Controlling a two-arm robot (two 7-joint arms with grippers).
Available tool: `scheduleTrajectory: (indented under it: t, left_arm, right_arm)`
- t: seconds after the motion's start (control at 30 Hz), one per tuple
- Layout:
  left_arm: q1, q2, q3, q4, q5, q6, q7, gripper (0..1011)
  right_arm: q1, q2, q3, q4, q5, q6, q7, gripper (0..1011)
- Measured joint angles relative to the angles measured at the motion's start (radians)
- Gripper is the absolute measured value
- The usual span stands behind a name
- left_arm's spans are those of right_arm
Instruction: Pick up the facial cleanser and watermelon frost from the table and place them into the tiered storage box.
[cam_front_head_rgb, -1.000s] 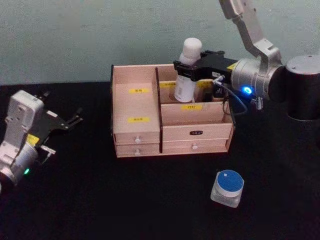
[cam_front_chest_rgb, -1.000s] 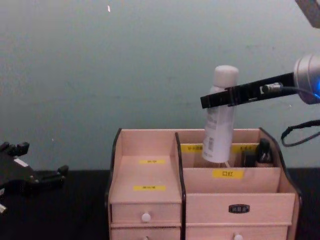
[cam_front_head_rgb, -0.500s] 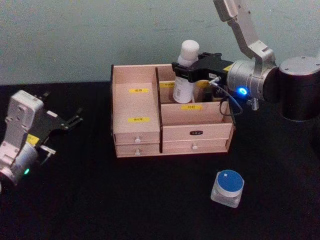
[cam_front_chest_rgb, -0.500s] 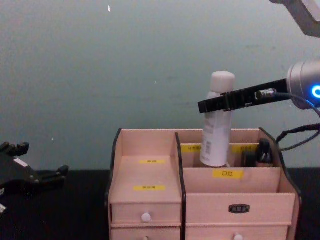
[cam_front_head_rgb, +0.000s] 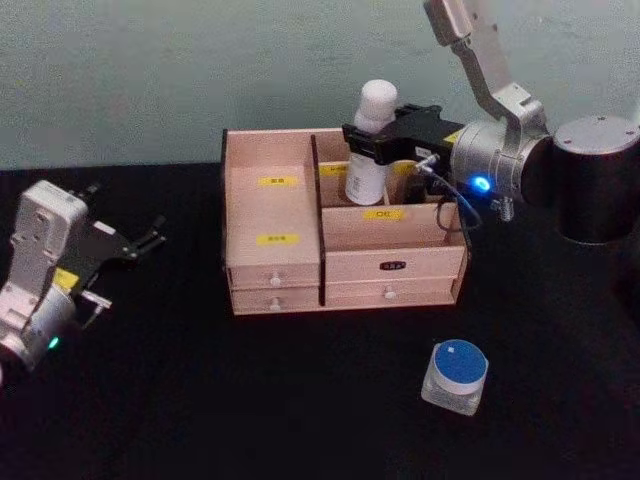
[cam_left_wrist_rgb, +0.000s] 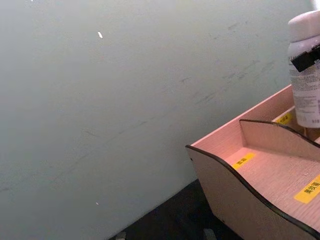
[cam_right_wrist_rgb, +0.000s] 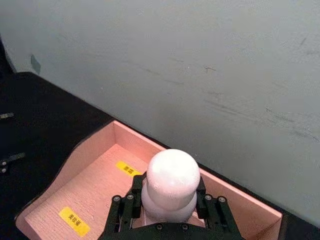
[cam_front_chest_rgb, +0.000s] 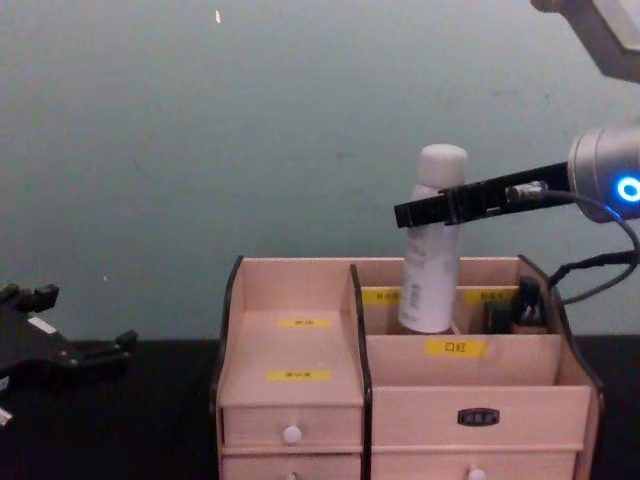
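Note:
The facial cleanser (cam_front_head_rgb: 366, 155) is a white bottle with a rounded cap, standing nearly upright in a rear compartment of the tiered storage box (cam_front_head_rgb: 272, 262). My right gripper (cam_front_head_rgb: 372, 140) is shut on its neck just under the cap, reaching in from the right. The chest view shows the facial cleanser (cam_front_chest_rgb: 430, 270) with its base down inside the box (cam_front_chest_rgb: 290, 400). From the right wrist view its cap (cam_right_wrist_rgb: 170, 179) sits between the fingers. The watermelon frost (cam_front_head_rgb: 455, 376), a small clear jar with a blue lid, stands on the table in front of the box at the right. My left gripper (cam_front_head_rgb: 142, 240) is parked far left, open.
Black tablecloth (cam_front_head_rgb: 250, 400) covers the table, with a pale green wall behind. The box's left stepped trays (cam_front_head_rgb: 275, 210) hold nothing. A small dark item (cam_front_chest_rgb: 527, 305) sits in the right rear compartment. A cable (cam_front_head_rgb: 455, 205) loops from the right wrist beside the box.
The right gripper has sunk a little and shifted left, and the tilted bottle has straightened and gone deeper into the rear compartment. The left arm has stayed put.

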Motion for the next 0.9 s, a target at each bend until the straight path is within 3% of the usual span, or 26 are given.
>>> scheduleTrajectory:
  t: [0.9]
  left_arm:
    - [0.000,0.000,0.000,0.000,0.000,0.000,0.000,1001]
  right_arm:
    - [0.003,-0.017,-0.015,0.058,-0.033,-0.037,0.025,604]
